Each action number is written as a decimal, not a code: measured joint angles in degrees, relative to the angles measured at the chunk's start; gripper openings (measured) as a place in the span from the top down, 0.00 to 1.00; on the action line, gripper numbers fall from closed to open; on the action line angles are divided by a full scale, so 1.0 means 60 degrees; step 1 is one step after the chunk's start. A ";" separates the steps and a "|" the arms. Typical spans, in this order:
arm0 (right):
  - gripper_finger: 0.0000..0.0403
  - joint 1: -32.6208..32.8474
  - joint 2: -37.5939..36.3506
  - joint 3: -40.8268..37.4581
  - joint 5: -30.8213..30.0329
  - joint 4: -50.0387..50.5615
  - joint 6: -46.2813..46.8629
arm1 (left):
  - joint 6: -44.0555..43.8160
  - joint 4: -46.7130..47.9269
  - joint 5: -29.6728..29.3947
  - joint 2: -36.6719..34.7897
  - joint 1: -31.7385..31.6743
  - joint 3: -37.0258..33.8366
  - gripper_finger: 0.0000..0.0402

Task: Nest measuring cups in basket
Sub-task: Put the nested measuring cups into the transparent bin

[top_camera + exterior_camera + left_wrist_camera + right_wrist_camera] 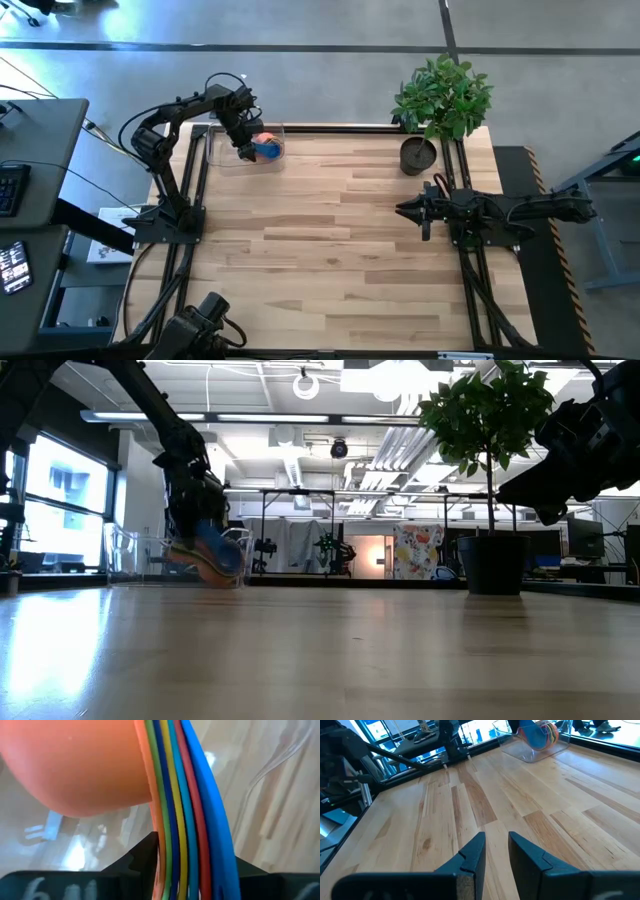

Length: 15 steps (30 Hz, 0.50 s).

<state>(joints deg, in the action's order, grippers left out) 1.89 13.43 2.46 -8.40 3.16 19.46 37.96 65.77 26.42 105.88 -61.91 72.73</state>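
Left gripper (247, 150) hangs over the basket (222, 158) at the bench's far left corner, its fingers (142, 857) flanking the handles of the nested cups (266, 147); whether they pinch or have let go, I cannot tell. Seven coloured rims show edge-on in one stack (185, 810), an orange bowl outermost, so the step looks like setting the stack down in the one basket. Next would be a clean release and a lift clear. Right gripper (495, 851) waits at the right edge near the plant pot (418, 155), fingers slightly parted, empty.
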 joint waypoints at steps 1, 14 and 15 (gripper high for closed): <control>0.81 -0.0003 0.0000 -0.0003 0.0000 -0.0003 0.0000 | -0.0043 0.0023 0.0176 0.0042 -0.0036 0.0000 0.75; 0.81 -0.0004 0.0000 0.0000 0.0000 0.0000 0.0000 | -0.0598 0.0107 0.1863 0.0219 -0.0355 0.0000 0.75; 0.81 -0.0001 0.0000 0.0000 0.0000 -0.0001 0.0000 | -0.0677 0.0128 0.1929 0.0219 -0.0386 0.0000 0.75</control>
<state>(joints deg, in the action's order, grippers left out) 1.89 13.43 2.46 -8.40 3.16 19.46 33.90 66.54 37.99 107.20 -64.23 72.73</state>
